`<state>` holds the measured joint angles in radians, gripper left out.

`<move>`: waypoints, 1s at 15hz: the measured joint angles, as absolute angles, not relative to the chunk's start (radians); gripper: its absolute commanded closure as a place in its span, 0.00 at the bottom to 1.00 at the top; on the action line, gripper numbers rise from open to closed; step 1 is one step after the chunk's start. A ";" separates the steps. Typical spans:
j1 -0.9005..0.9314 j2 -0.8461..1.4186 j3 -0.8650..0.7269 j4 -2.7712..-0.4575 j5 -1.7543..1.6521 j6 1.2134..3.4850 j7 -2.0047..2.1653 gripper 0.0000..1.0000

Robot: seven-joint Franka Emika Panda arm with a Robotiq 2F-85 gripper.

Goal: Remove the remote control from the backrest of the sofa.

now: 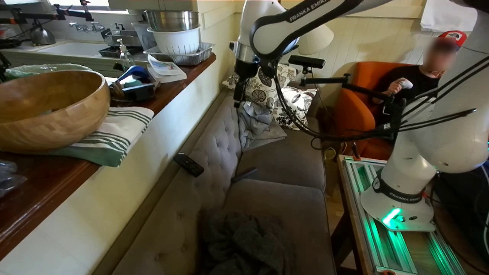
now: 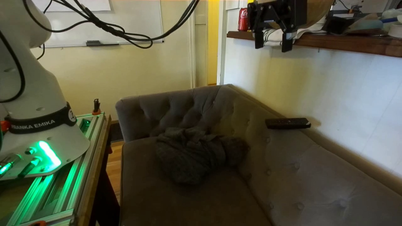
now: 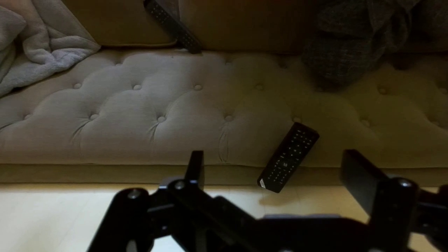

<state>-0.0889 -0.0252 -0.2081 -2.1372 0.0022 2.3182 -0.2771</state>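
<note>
wide apart stand the jaws of the claw (image 2: 272,47), upper right in an exterior view, nothing in their grip! and there's the remote (image 3: 288,157), right of centre in the wrist view, well apart from the claw, slanting across the top edge of the backrest (image 3: 122,136), its lower end showing against the wall (image 3: 52,210). up top, left of centre, what looks like a second remote (image 3: 173,26) lies on the sofa (image 3: 245,28) at the backrest's foot, though it's dim there. dark cloth (image 3: 353,42) upper right, grey blanket (image 3: 45,49) upper left, and in an exterior view a person (image 1: 422,80) sits upper right in an orange chair (image 1: 353,105)!
</note>
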 measured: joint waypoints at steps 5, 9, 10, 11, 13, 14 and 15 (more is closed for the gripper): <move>-0.080 0.212 -0.144 -1.984 -0.025 2.342 -0.090 0.00; -0.049 0.393 -0.147 -1.846 -0.137 2.375 0.116 0.00; -0.035 0.428 -0.155 -1.819 -0.168 2.392 0.171 0.00; -0.018 0.461 -0.165 -1.795 -0.195 2.408 0.226 0.00; 0.013 0.514 -0.182 -1.748 -0.226 2.406 0.298 0.00; 0.016 0.532 -0.178 -1.727 -0.219 2.386 0.300 0.00; 0.016 0.544 -0.173 -1.710 -0.217 2.371 0.300 0.00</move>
